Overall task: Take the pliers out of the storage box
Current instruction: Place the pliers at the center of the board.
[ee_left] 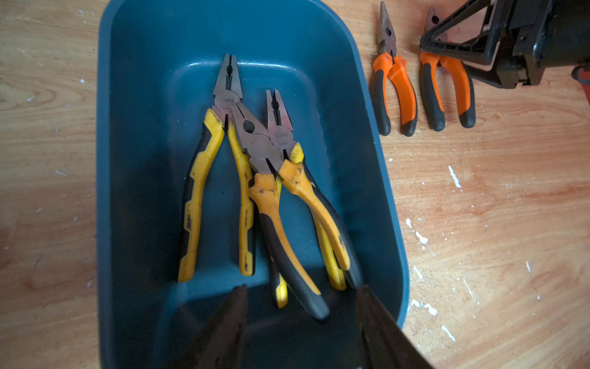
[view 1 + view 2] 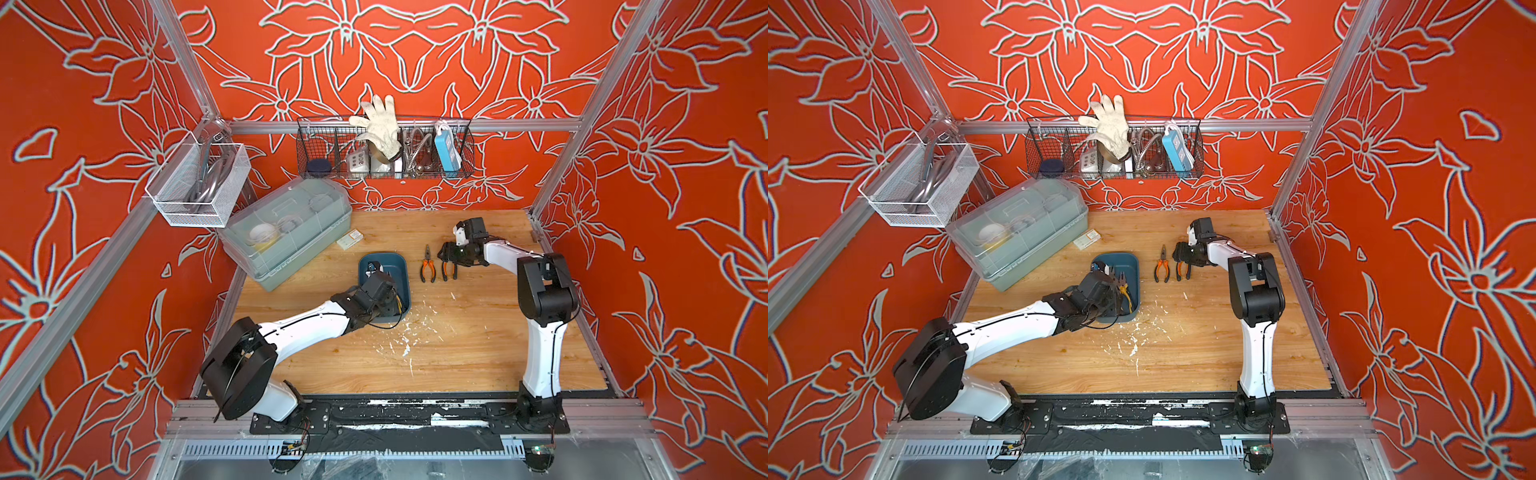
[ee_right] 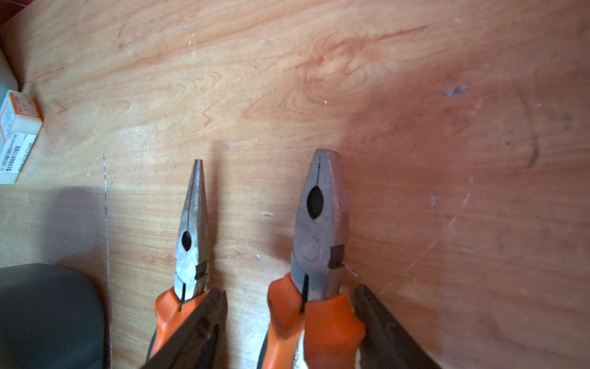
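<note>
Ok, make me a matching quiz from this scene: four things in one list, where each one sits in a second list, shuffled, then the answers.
Things
1. long-nose orange pliers
2. yellow-handled pliers
3. white glove
4. small carton

Places
A. sticking out of the black wire basket
B. on the table near the grey bin
C. inside the storage box
D. on the table between the storage box and the blunt-nose orange pliers

Pairs: 1-D, 2-C, 3-A, 4-B

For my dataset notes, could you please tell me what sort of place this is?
Likely a robot test cell dressed as a workshop bench: aluminium frame with floral walls, two robot arms at a wooden tabletop, and a wire basket holding a work glove and power strip.
</note>
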